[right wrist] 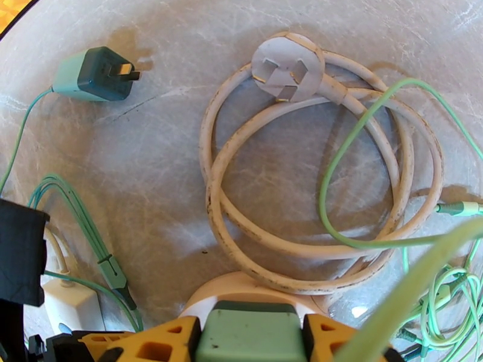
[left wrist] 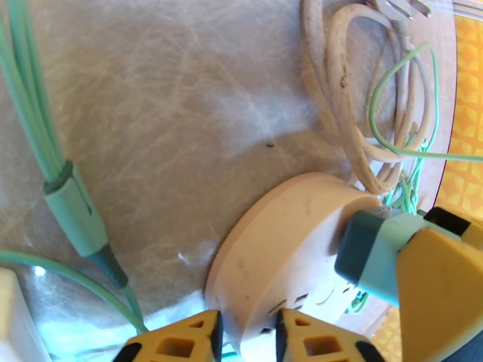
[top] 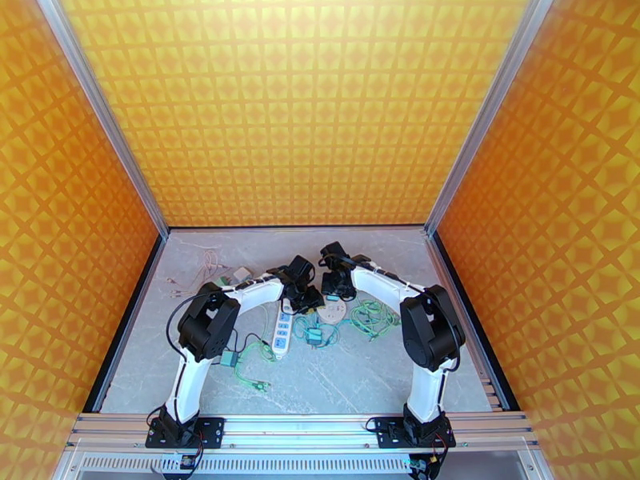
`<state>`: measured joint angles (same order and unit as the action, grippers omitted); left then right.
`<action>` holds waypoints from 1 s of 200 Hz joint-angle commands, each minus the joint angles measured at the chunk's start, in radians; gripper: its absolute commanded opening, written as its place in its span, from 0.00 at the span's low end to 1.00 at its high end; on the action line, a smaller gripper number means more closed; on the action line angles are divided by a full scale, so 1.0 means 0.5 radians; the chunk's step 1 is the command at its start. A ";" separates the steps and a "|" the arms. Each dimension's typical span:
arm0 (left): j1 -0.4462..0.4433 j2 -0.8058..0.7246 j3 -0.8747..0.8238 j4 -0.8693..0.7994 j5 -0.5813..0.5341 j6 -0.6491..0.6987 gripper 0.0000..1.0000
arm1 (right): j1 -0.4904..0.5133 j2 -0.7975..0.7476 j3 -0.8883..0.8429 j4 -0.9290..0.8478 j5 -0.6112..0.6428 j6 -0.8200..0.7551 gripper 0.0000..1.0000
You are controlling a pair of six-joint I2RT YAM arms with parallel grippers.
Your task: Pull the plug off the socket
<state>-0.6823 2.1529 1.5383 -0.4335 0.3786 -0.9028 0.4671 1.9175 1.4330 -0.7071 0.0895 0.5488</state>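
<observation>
My right tool is clamped on the green plug, which sits in the round socket (white, flat on the table). My left tool pinches that socket's rim. A coiled white cord lies at twelve o'clock from the plug.

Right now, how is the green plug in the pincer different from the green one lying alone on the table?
The gripped plug sits clamped in the right pincer against the round socket; the loose plug lies untouched on the table. The gripped plug's prongs are hidden; the loose plug's stick out bare. Both are two-tone green blocks.
</observation>
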 commanded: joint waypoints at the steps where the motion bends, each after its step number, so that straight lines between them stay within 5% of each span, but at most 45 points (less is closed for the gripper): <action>1: -0.025 -0.023 -0.179 0.038 -0.217 0.135 0.32 | 0.048 -0.079 -0.020 0.026 -0.152 0.080 0.25; 35: -0.047 -0.158 -0.364 0.474 -0.164 0.269 0.54 | 0.048 -0.067 -0.014 0.032 -0.182 0.085 0.25; 67: -0.129 -0.163 -0.500 0.728 -0.150 0.333 0.60 | 0.048 -0.044 0.023 -0.005 -0.179 0.052 0.25; 150: -0.213 0.062 -0.367 0.289 -0.416 0.251 0.27 | 0.149 -0.054 -0.026 -0.006 -0.135 0.108 0.27; 200: -0.213 0.172 -0.235 0.126 -0.429 0.201 0.26 | 0.289 -0.228 -0.315 0.139 -0.060 0.301 0.26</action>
<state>-0.7559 2.0995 1.4193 -0.2729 0.2066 -0.7803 0.5087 1.8744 1.3643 -0.6476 0.1852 0.6365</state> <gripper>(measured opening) 0.294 0.407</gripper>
